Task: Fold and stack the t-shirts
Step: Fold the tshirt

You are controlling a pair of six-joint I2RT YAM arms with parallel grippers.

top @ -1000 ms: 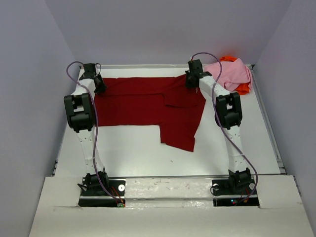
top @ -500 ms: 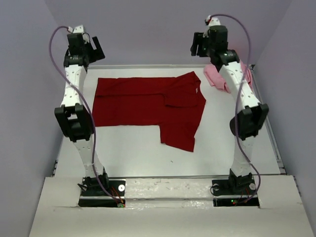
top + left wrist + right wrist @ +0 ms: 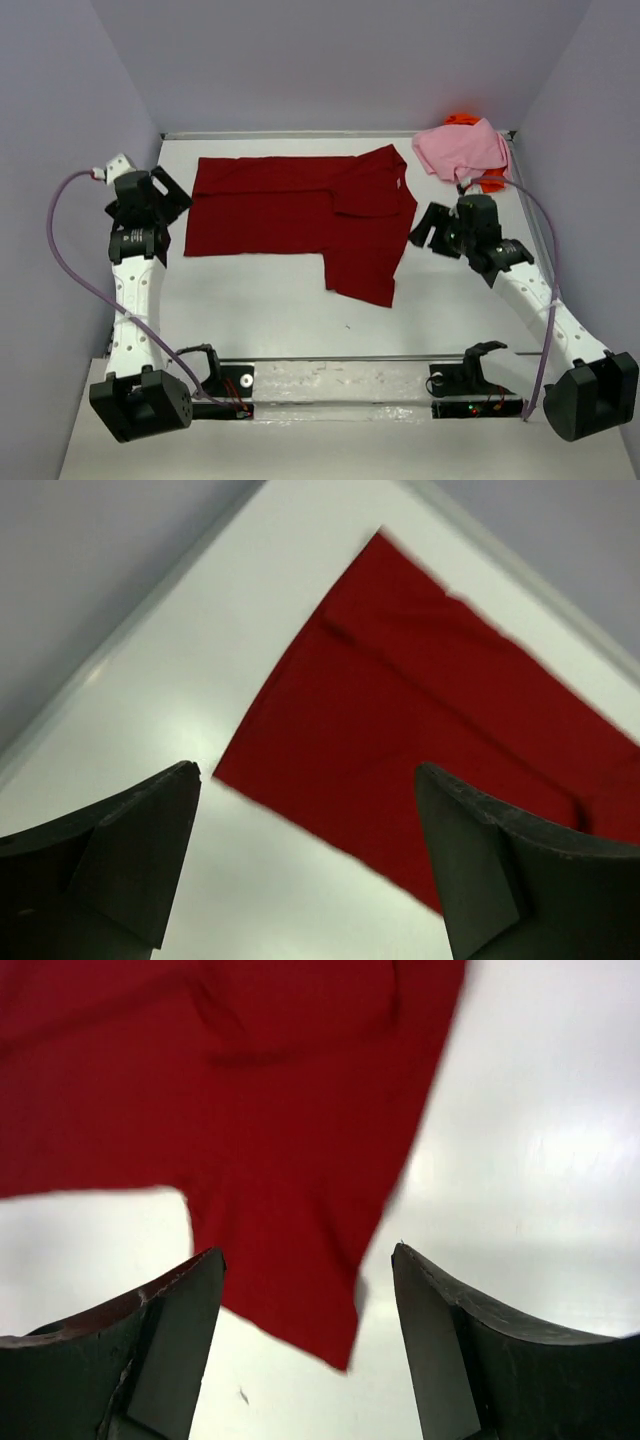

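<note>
Overhead view alone takes in the pink t-shirt (image 3: pixel 462 150), crumpled over the orange t-shirt (image 3: pixel 491 181) at the far right corner of the table (image 3: pixel 270 310). Wrist views are filled by the dark red t-shirt (image 3: pixel 300 215), spread flat mid-table. Left gripper (image 3: pixel 168 192) and right gripper (image 3: pixel 430 228) are seen flanking it, jaws parted and empty. Both arms have been drawn back from the far edge; the red shirt is unmoved.

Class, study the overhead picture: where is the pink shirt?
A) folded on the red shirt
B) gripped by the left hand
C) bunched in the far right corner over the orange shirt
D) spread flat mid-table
C: the pink shirt lies crumpled in the far right corner, the orange shirt showing from under it, clear of the red shirt.
</note>
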